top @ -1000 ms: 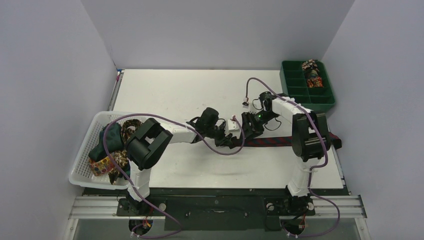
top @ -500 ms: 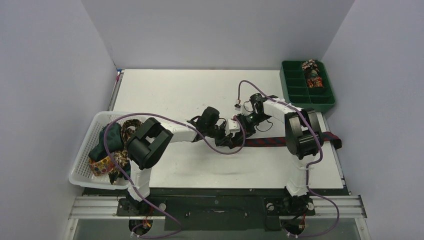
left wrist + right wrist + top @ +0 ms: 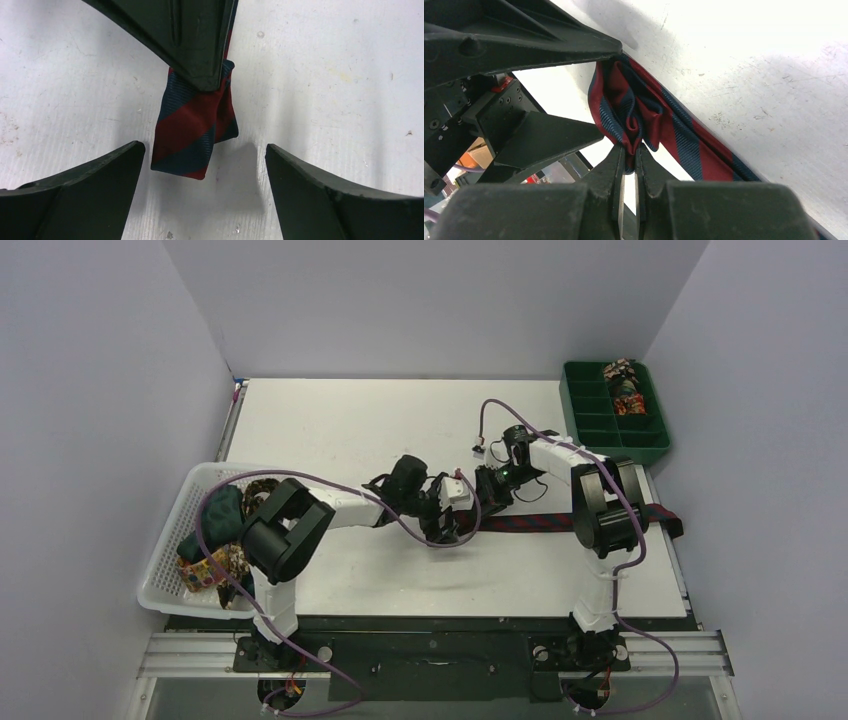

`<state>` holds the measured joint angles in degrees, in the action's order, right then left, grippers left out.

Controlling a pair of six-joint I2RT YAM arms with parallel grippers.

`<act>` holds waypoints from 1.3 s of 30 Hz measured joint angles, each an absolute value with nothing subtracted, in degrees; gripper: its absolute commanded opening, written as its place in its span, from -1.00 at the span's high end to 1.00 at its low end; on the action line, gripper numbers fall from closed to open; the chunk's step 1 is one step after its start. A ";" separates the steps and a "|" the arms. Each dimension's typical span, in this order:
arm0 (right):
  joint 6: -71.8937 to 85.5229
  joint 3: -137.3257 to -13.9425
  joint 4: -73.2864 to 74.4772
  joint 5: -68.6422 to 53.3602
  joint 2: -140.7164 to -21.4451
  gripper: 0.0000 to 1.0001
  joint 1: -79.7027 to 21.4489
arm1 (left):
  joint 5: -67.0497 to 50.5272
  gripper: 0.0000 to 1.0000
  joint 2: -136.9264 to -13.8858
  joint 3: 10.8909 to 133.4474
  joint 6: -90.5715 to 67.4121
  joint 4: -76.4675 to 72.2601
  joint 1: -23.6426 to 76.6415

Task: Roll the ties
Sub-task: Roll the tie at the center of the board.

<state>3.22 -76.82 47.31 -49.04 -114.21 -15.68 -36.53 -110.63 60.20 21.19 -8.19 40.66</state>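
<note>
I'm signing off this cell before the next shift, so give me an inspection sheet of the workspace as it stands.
surface: white table, scuffed.
job's things: striped tie lying flat, one end folded; more ties heaped in white basket; rolled ties in green tray.
clutter: nothing seen.
grippers: left gripper open, either side of the folded end; right gripper shut on that end.
cables: purple cable looped along each arm.
surroundings: plain pale walls on three sides.

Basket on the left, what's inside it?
A heap of ties: dark green, brown-gold floral, multicoloured. The left arm covers the right side of the basket, so anything beneath it is hidden.
</note>
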 measured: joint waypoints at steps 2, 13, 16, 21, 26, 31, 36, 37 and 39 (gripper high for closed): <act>3.25 -76.82 47.16 -49.06 -114.21 1.00 -15.68 | -35.44 -0.86 -110.00 59.33 21.17 -9.15 40.93; 3.27 -76.82 47.11 -49.56 -114.24 1.00 -15.68 | -27.49 -0.54 -112.81 58.57 19.70 -17.65 44.21; 3.31 -76.82 47.11 -50.00 -114.24 1.00 -15.68 | -26.39 -0.18 -113.38 59.09 19.92 -18.65 44.53; 3.29 -76.82 46.96 -50.63 -114.24 1.00 -15.44 | -26.33 0.33 -113.36 59.09 21.26 -18.37 44.97; 2.66 -76.82 47.72 -50.78 -114.24 1.00 -15.03 | -27.07 0.58 -112.46 58.33 23.09 -17.67 45.08; 1.58 -76.82 48.64 -49.52 -114.24 1.00 -15.09 | -27.51 0.81 -112.05 58.19 23.11 -16.73 45.19; 0.62 -76.84 48.75 -47.22 -115.39 0.91 -15.51 | -27.46 0.83 -111.96 58.11 22.70 -16.56 45.30; 0.60 -77.01 48.88 -46.83 -115.90 0.83 -15.64 | -27.46 0.82 -111.96 58.11 22.65 -16.53 45.30; 0.58 -77.67 49.25 -46.15 -116.77 0.91 -15.86 | -27.46 0.82 -111.96 58.11 22.61 -16.51 45.30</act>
<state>0.58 -77.67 49.25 -46.15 -116.77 -15.86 -27.46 -111.96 58.11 22.61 -16.51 45.30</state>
